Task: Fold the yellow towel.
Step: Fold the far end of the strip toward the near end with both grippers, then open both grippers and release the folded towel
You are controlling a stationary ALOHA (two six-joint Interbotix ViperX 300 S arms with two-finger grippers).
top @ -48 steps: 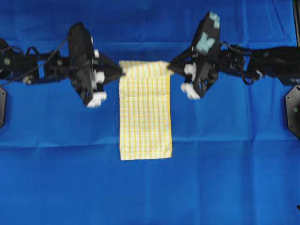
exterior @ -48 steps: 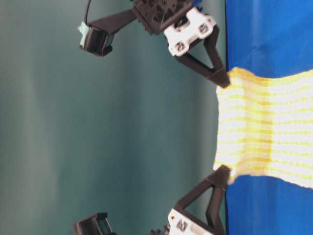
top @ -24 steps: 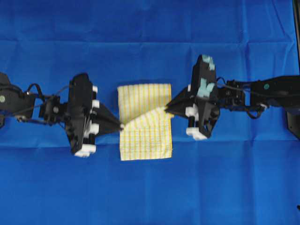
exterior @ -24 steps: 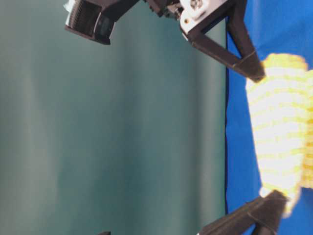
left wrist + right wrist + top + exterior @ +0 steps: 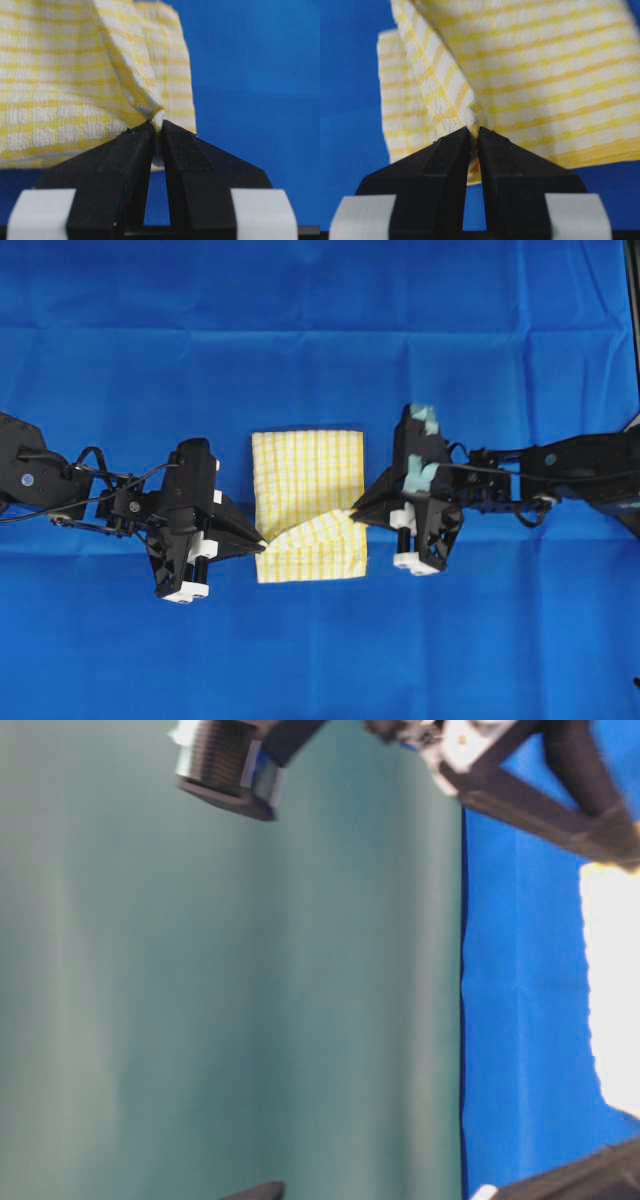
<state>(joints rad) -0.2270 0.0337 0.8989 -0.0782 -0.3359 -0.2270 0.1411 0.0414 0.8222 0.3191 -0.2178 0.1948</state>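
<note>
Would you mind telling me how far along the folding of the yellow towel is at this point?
Mostly done: the yellow towel is doubled over for most of its length. In hand: the left gripper and right gripper each pinch a corner of the carried edge, which hangs short of the near hem. Left: lay that edge down on the hem and release.

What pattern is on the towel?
Yellow and white checks on the yellow towel, clearest in the right wrist view.
</note>
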